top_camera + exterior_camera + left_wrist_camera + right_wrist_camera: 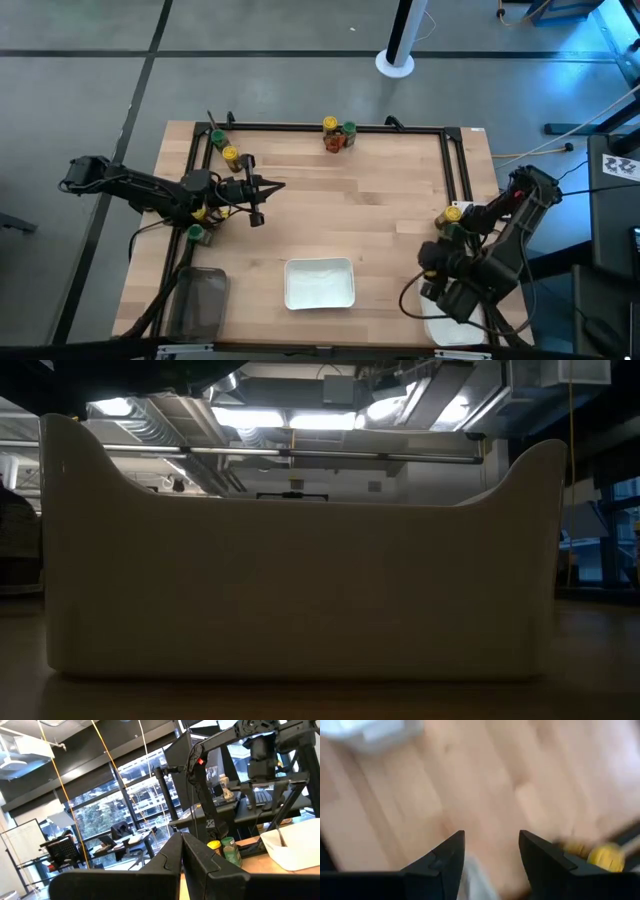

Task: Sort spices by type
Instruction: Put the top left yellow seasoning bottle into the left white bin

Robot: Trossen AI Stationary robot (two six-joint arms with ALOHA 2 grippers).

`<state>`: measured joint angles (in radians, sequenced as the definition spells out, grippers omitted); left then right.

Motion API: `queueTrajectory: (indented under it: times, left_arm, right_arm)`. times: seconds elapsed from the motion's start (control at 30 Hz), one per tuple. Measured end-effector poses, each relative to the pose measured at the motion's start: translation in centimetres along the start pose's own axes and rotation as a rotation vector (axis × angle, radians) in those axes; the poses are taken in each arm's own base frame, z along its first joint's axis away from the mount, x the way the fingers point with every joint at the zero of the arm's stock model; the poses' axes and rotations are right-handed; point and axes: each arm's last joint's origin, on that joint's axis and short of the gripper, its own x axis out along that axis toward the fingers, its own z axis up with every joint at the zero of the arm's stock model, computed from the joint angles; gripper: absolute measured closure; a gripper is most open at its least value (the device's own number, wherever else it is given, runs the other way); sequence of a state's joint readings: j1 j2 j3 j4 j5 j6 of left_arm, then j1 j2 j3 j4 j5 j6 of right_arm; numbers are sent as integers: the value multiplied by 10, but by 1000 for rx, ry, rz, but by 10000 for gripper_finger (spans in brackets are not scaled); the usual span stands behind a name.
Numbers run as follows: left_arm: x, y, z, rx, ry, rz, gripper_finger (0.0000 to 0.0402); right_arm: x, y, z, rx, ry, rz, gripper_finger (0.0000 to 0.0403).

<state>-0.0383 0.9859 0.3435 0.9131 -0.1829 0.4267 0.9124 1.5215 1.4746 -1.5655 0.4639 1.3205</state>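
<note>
Spice jars stand upright on the wooden table in groups. A green-capped jar and a yellow-capped jar are at the far left. A yellow-capped jar, a green-capped jar and a red-orange packet are at the far middle. Two more jars stand under my left arm. A yellow-capped jar stands at the right and also shows in the right wrist view. My left gripper is shut and empty above the table's left half, pointing right. My right gripper is open and empty over bare wood near the right jars.
A white tray sits at the near middle; its wall fills the low view. A second white tray lies under my right arm. A dark translucent bin is at the near left. A black frame rims the table.
</note>
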Motion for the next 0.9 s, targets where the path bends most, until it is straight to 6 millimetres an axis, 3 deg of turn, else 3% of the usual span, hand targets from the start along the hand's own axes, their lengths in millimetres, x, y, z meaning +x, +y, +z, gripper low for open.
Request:
queueTrajectory:
  times: [0.37, 0.53, 0.7, 0.9]
  left_arm:
    - [0, 0, 0, -9, 0, 0, 398]
    - [0, 0, 0, -59, 1, -1, 398]
    - [2, -3, -7, -114, 43, -15, 398]
    - [22, -5, -3, -132, 269, -49, 398]
  right_arm:
    - [6, -2, 7, -97, -366, -115, 214]
    - [36, 2, -6, -142, -402, -103, 214]
    - [66, -7, -18, -110, -457, -89, 214]
    - [99, -21, -15, -100, -542, -73, 214]
